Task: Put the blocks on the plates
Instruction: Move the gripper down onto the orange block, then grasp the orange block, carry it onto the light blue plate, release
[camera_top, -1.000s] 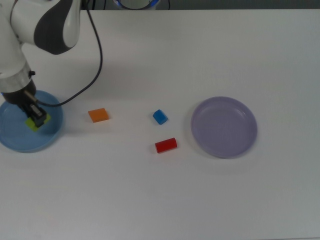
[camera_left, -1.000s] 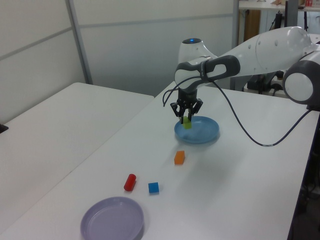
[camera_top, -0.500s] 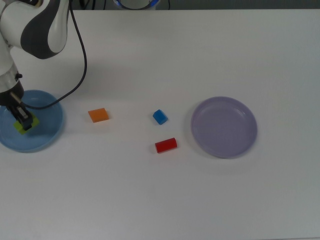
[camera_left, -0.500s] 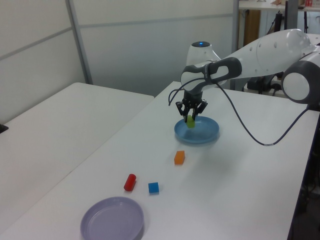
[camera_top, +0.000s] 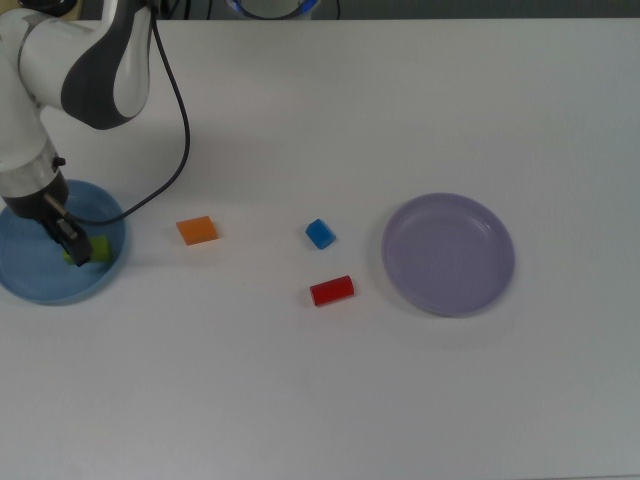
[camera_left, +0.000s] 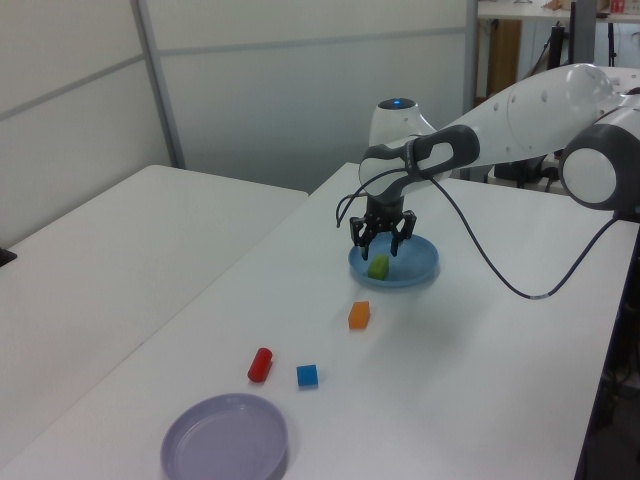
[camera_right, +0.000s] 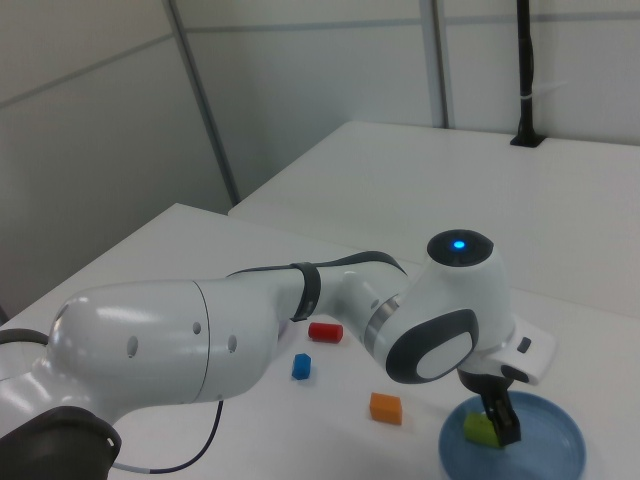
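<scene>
White table (camera_top: 400, 400) carries everything. Franka arm (camera_left: 520, 100) reaches in from the top view's upper left and bends down over the light blue plate (camera_top: 25, 285), which sits at the top view's far left edge. Pale lavender plate (camera_top: 448, 254) lies well apart from it, toward the top view's right, with nothing on it.

Gripper (camera_left: 380, 240) hangs just above the blue plate; in the left view its fingers stand spread apart, nothing between them. Lime-green bar (camera_left: 378, 267) lies on the blue plate below the fingers, clear of them in the left view. In the top view the bar (camera_top: 97, 250) shows beside the gripper's dark tip, on the plate's right half. In the right view the bar (camera_right: 480, 429) lies on the plate (camera_right: 560, 460) by one dark finger.

Three blocks on the bare table between the plates:
- orange slab (camera_top: 197, 230), just right of the blue plate in the top view;
- red cylinder (camera_top: 331, 291), on its side, nearer the lavender plate;
- blue cube (camera_top: 320, 234), just above the red one in the top view.
</scene>
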